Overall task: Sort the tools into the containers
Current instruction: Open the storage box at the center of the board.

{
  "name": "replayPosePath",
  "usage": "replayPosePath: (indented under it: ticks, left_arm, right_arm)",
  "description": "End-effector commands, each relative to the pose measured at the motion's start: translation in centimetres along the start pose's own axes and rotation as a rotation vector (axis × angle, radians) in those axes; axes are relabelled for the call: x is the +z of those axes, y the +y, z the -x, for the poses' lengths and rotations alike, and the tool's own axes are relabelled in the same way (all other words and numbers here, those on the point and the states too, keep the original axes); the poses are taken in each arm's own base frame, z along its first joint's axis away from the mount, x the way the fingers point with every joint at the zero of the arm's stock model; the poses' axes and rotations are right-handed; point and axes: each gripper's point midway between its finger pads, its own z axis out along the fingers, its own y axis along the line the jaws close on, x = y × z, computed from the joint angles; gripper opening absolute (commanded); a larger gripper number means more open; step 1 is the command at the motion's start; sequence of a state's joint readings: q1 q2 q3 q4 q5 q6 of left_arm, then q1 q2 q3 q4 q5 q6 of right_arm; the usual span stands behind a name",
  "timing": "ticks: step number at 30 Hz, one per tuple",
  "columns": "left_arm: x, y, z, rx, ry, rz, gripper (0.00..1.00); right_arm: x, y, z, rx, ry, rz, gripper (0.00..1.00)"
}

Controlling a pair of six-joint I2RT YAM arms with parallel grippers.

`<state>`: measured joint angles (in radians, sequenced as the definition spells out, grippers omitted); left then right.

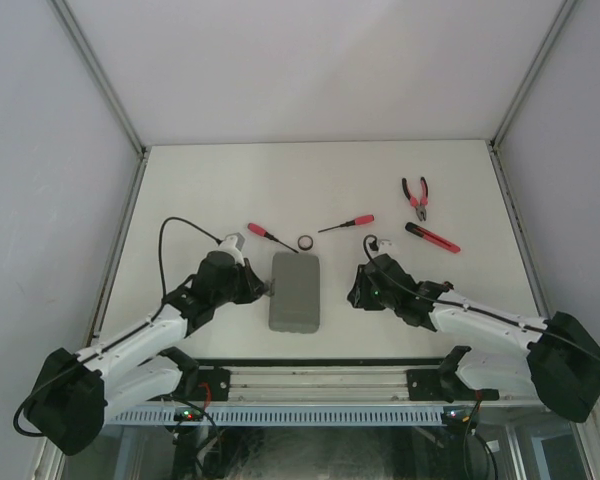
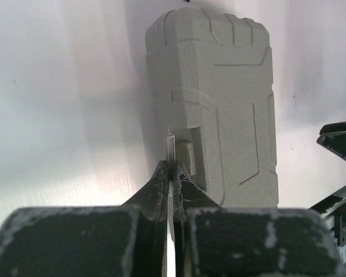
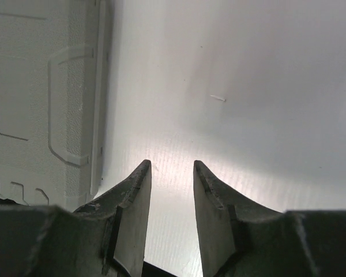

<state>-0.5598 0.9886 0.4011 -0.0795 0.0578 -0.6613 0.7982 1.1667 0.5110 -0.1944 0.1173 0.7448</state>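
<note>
overhead view of a white table (image 1: 210, 190) with a closed grey case (image 1: 295, 291) lying flat at its near middle, between 2 robot arms. beyond the case lie the loose tools: a red-handled screwdriver (image 1: 263, 233), a black ring (image 1: 305, 242), a second screwdriver (image 1: 346, 224), red-handled pliers (image 1: 416, 197) and a slim red-black stick tool (image 1: 432, 237) far right. none is in the case.

the left gripper (image 2: 170, 170) is clenched, its tips at the latch on the case's left edge; whether it pinches a thin tab there i cannot tell. the right gripper (image 3: 172, 164) hovers just beside the case's right edge, jaws apart and grasping nothing.

the step in hand looks like opening the case. next, the latch likely needs freeing while the right gripper steadies or lifts the lid, before any tool is fetched.
</note>
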Motion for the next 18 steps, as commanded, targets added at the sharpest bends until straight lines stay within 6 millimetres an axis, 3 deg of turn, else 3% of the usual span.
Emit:
replayPosePath:
  ticks: [1, 10, 18]
  left_arm:
    - [-1.5, -2.0, 2.3, 0.028, -0.052, -0.057, 0.0]
    - [-3.8, -5.2, 3.8, 0.014, -0.075, -0.163, 0.0]
    - [-4.8, -7.9, 4.7, -0.001, -0.089, -0.22, 0.0]
  right_arm:
    - [-1.4, -1.2, 1.6, -0.001, -0.083, -0.053, 0.34]
    - [-3.8, -1.3, 3.2, 0.024, -0.168, -0.042, 0.34]
    - [-4.5, -1.0, 3.5, 0.045, -0.186, -0.022, 0.34]
